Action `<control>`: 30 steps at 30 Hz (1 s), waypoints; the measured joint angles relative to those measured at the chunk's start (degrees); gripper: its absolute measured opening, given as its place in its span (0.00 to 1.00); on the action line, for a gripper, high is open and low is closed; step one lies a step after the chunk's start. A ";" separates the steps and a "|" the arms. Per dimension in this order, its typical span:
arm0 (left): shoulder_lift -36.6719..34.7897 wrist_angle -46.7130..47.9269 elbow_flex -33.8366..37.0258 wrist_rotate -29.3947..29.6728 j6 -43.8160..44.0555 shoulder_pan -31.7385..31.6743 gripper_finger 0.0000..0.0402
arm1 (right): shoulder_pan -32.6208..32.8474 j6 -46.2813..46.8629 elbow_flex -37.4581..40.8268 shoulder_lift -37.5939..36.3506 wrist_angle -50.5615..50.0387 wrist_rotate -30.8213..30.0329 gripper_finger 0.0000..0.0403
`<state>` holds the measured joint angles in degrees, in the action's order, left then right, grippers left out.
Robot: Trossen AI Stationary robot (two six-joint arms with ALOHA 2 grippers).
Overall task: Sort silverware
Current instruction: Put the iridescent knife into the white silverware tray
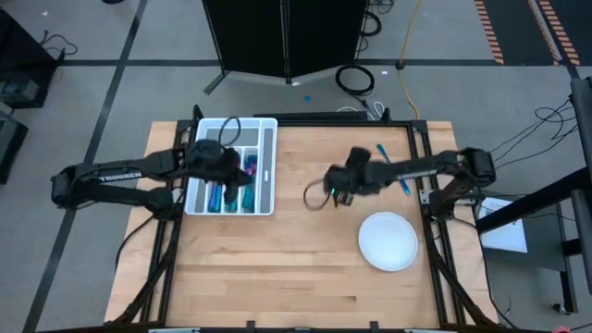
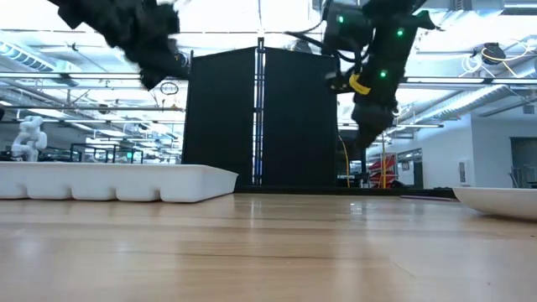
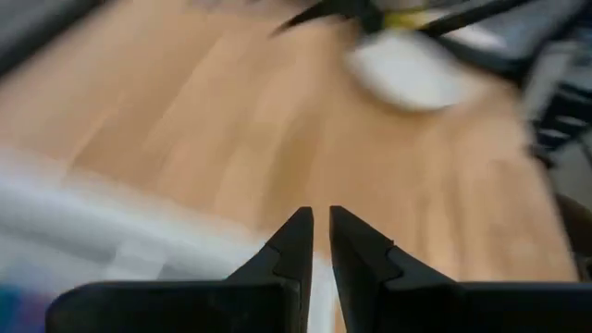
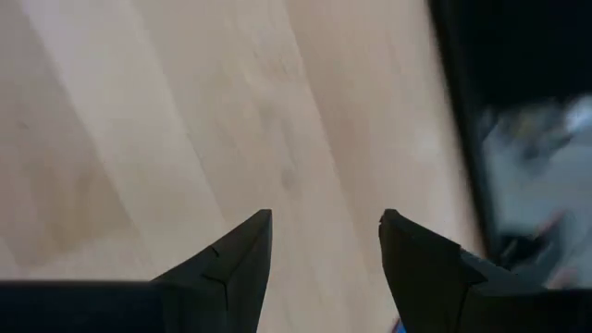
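Silverware (image 1: 229,188): slim blue-purple-pink pieces lying in the white tray (image 1: 267,162).
My left gripper (image 3: 320,231): over tray, fingers nearly together, empty.
My right gripper (image 4: 326,242): fingers apart, above bare table (image 1: 277,259).
Plate (image 1: 388,241): white, near right arm.

A robotics lab or industrial hall is indicated: a pale wooden worktop (image 1: 277,240) on a black metal frame is set on grey concrete floor (image 1: 92,46), with loose cables (image 1: 356,79), a tall black partition panel (image 2: 260,117) and exposed ceiling ducting (image 2: 470,96).

The tray (image 1: 266,139) sits on the left side of the desk (image 1: 277,250), with silverware (image 1: 250,171) lying in its compartments. The plate (image 1: 388,241) rests well apart on the right.
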<state>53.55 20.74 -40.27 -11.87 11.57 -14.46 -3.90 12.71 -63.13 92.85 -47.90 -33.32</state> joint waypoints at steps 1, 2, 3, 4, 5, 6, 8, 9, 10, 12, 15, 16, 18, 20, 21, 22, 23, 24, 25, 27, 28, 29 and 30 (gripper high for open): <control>-0.01 -3.86 0.61 0.36 -1.85 2.43 0.10 | -2.29 1.47 0.00 -0.95 -1.74 2.79 0.46; -0.02 -8.16 1.70 0.67 -3.73 4.80 0.10 | -4.70 3.01 0.00 -1.75 -3.73 5.40 0.46; -0.03 -13.12 3.10 0.81 -5.61 7.12 0.10 | -7.05 4.34 0.00 -2.50 -5.79 7.86 0.46; -0.01 -18.36 4.71 0.86 -7.36 8.96 0.10 | -9.32 5.45 0.00 -3.03 -7.47 9.84 0.46; 0.00 -23.23 6.32 0.98 -8.67 10.66 0.10 | -11.63 6.35 0.00 -3.45 -8.84 11.34 0.46; -0.01 -27.83 7.93 1.00 -9.49 12.00 0.10 | -13.75 6.98 0.00 -3.69 -9.98 12.48 0.46; -0.21 -34.49 10.85 1.16 -11.61 13.82 0.10 | -17.99 7.65 0.00 -3.71 -11.90 14.63 0.46; -0.57 -37.30 12.27 1.15 -12.70 14.41 0.10 | -20.19 7.65 0.00 -3.64 -12.78 15.74 0.46; -0.90 -40.10 13.48 1.00 -13.89 14.81 0.10 | -22.27 7.65 0.00 -3.50 -13.46 16.75 0.46; -1.90 -45.55 15.58 -0.63 -15.90 15.25 0.10 | -26.18 7.61 0.00 -3.15 -14.72 17.19 0.46; -2.92 -49.00 17.13 -3.12 -19.23 15.28 0.10 | -30.73 7.15 0.00 -3.12 -14.99 16.95 0.46; -3.50 -48.30 17.13 -3.20 -19.04 15.28 0.10 | -31.93 6.84 0.00 -3.12 -14.88 16.96 0.46; -4.39 -47.43 17.13 -3.49 -18.02 15.28 0.10 | -34.19 6.33 0.00 -3.12 -14.13 17.14 0.46; -5.05 -45.31 17.13 -4.37 -18.00 15.24 0.10 | -36.16 5.11 0.00 -3.00 -12.95 18.20 0.46; -5.36 -44.49 17.17 -4.63 -18.00 15.24 0.10 | -37.09 4.22 0.07 -2.84 -12.00 19.45 0.46; -5.65 -44.53 17.17 -4.69 -18.00 15.25 0.10 | -38.06 3.01 0.38 -2.79 -10.79 20.49 0.46; -5.98 -44.51 17.17 -4.75 -18.00 15.28 0.10 | -39.07 1.83 0.78 -2.77 -10.20 21.83 0.46; -6.30 -44.41 17.17 -4.77 -18.00 15.28 0.10 | -39.98 0.94 1.28 -2.77 -9.87 23.17 0.46; -6.42 -44.35 17.17 -4.77 -17.98 15.28 0.10 | -40.99 0.00 2.00 -2.78 -9.28 24.17 0.46; -6.44 -44.22 17.17 -4.79 -17.91 15.26 0.10 | -43.02 -1.40 3.78 -2.75 -8.43 25.86 0.46; -6.44 -44.10 17.17 -4.79 -17.89 15.26 0.10 | -43.97 -1.82 4.69 -2.75 -8.30 26.34 0.46; -6.44 -44.06 17.17 -4.79 -17.89 15.26 0.10 | -44.77 -2.29 5.59 -2.75 -7.95 26.27 0.46; -6.44 -44.02 17.17 -4.79 -17.91 15.24 0.10 | -45.35 -2.71 6.49 -2.75 -7.19 26.41 0.46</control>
<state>47.11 -23.27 -23.09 -16.67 -6.34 0.78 -49.24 10.00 -56.64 90.11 -55.09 -6.90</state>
